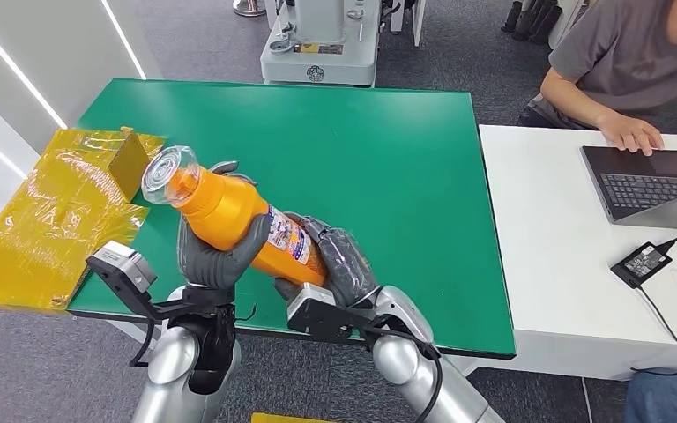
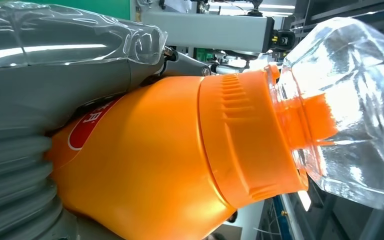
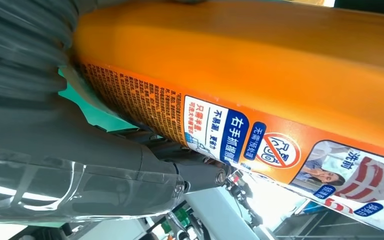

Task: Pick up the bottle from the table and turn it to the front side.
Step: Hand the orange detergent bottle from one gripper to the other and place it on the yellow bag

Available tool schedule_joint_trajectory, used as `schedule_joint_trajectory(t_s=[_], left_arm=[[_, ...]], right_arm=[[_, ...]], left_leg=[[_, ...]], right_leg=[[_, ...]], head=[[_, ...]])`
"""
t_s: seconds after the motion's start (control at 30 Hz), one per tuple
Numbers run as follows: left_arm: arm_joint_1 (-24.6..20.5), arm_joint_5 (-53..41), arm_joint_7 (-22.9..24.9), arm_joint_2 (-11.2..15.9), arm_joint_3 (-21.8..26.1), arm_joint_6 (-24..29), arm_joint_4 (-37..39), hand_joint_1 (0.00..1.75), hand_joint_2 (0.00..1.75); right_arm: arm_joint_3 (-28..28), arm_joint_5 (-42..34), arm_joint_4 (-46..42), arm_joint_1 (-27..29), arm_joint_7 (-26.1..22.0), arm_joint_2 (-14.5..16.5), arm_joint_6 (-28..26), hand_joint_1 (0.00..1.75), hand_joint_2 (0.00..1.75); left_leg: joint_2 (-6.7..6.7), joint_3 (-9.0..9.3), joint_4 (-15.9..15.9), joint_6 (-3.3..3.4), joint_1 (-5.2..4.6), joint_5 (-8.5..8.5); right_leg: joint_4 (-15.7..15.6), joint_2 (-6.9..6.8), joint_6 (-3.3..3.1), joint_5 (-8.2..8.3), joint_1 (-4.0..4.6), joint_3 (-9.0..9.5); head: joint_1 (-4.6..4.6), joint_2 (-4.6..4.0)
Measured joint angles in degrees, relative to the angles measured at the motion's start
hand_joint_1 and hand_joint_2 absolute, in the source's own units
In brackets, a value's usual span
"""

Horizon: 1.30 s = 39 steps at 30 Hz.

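Bottle (image 1: 229, 216) held off the table, lying at a slant above the near left part of the green table (image 1: 388, 150), with its clear cap (image 1: 166, 176) pointing far and left and its base toward the near right. It is an orange plastic bottle with a ribbed orange collar under the faceted transparent cap; what is inside cannot be told through the opaque body. A printed label (image 1: 289, 240) with blue, white and red panels wraps the lower half, and the right wrist view shows its small text and pictograms close up.

Both hands have hold of it. The left hand (image 1: 214, 256) is wrapped around the middle of the body from below, fingers curled up over the far side. The right hand (image 1: 339, 260) is closed around the base end, over the label, its fingers in a clear plastic covering.

On the left part of the table lies a yellow plastic-wrapped bundle (image 1: 48, 220), and a small yellow box (image 1: 130, 163) sits at the bundle's right edge just beside the bottle's cap. To the right stands a white table (image 1: 564, 264) with a laptop (image 1: 648, 181) and a black power adapter (image 1: 639, 263) on its cable. A person (image 1: 626, 62) sits at its far side, one hand by the laptop.
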Motion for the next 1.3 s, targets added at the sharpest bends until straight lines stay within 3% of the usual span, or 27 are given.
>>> schedule_joint_trajectory(t_s=[0.07,0.33,0.6,0.87,1.1,1.3], left_arm=[[0.04,-0.03,-0.06,0.00,0.00,0.10,-0.01,1.75,1.75],[0.01,0.14,-0.74,-0.01,0.00,0.40,-0.01,1.75,1.75],[-0.05,0.28,-1.05,-0.02,0.02,0.67,-0.01,1.75,1.75],[-0.07,0.28,-1.78,-0.05,0.40,1.26,-0.01,1.75,1.75],[-0.06,-0.24,-1.93,-0.15,0.87,1.84,-0.01,1.75,1.75],[-0.01,-1.83,-1.87,-0.17,0.93,2.18,-0.46,1.75,1.75]], right_arm=[[0.14,0.22,-0.01,0.06,0.19,-0.03,-0.63,0.00,1.75],[0.44,-0.41,-1.11,1.41,1.72,-0.06,-5.09,0.00,1.75],[-1.35,-5.61,-8.98,4.93,0.36,-0.19,-8.93,0.00,1.75],[-4.49,-16.46,-18.45,8.44,-4.29,-0.34,-11.53,0.00,1.75],[-8.76,-24.75,-26.53,11.89,-9.50,-0.34,-19.84,0.00,1.75],[-9.40,-26.43,-34.31,14.10,-10.14,-0.54,-27.46,0.00,1.75]], left_leg=[[0.00,0.00,0.00,0.00,0.00,0.00],[0.00,-0.01,0.00,0.00,0.00,0.00],[0.00,-0.01,0.00,0.00,0.00,-0.01],[0.00,0.00,0.00,0.00,0.00,-0.01],[0.00,-0.01,0.00,0.00,-0.01,-0.01],[0.00,-0.01,0.00,0.00,0.00,-0.01]], right_leg=[[0.00,0.00,0.00,0.00,0.00,0.00],[0.00,0.00,0.00,0.00,0.00,0.00],[0.00,-0.01,0.00,-0.01,0.00,-0.01],[-0.01,-0.01,0.00,-0.01,0.00,-0.02],[-0.01,-0.01,0.00,-0.01,0.00,-0.01],[-0.01,-0.01,0.00,-0.01,0.00,-0.02]], head=[[0.00,0.00],[-0.01,0.00],[0.00,0.00],[-0.01,0.00],[0.00,0.00],[-0.01,0.00]])
